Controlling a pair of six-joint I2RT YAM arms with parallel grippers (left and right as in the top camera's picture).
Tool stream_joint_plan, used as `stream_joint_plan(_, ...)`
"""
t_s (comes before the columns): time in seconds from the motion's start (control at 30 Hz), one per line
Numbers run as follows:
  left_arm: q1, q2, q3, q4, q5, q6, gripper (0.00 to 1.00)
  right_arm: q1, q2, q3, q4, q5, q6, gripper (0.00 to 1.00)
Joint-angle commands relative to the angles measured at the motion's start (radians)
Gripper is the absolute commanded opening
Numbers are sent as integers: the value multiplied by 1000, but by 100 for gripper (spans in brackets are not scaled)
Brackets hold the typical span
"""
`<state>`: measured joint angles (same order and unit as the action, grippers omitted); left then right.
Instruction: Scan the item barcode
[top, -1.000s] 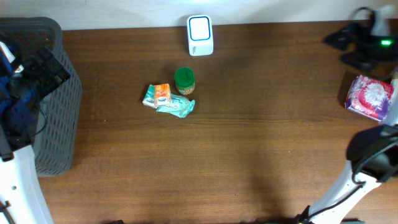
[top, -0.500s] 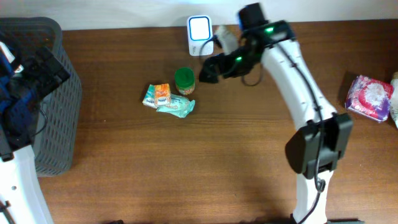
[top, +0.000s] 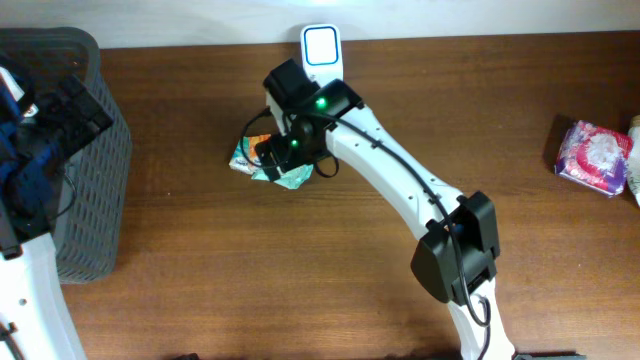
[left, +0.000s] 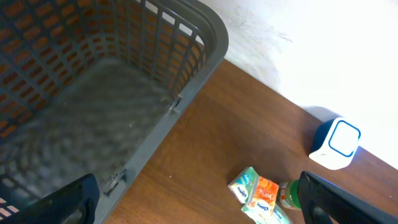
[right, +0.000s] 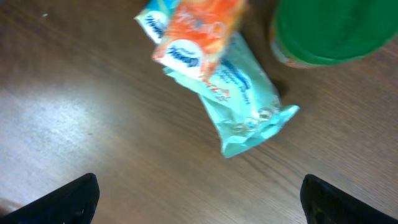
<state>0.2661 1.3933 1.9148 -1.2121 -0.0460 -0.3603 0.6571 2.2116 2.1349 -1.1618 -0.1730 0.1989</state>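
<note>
Teal pouch (right: 239, 106) lies beneath right gripper (right: 200, 208), long axis oblique to spread, empty jaws; left gripper (left: 199, 208) likewise spread, well apart.

Overhead, the right arm (top: 385, 172) hides the jar (right: 329, 28), which the right wrist view cuts off at its top edge. The print on the packets (right: 242, 93) is too blurred to read.

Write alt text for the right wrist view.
A small orange carton lies across a mint-green plastic packet on the brown wooden table, with a green-lidded jar at upper right. The right gripper hangs open above, dark fingertips in the bottom corners.
</note>
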Motion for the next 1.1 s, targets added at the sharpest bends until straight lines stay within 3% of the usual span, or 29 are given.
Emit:
stream_joint_plan(0.0,6,-1,1,2,-11,-6,99,19,4,-5,4,19,-6,99)
stream_joint_plan(0.73,6,-1,1,2,-11,-6,99,24,7,-5,51,2,-8,99)
stream_joint_plan(0.87,6,-1,1,2,-11,-6,99,24,37,-54,111,24,-138,99)
stream_joint_plan(1.07,6,-1,1,2,-11,-6,99,23,61,-99,131,62,-132,99)
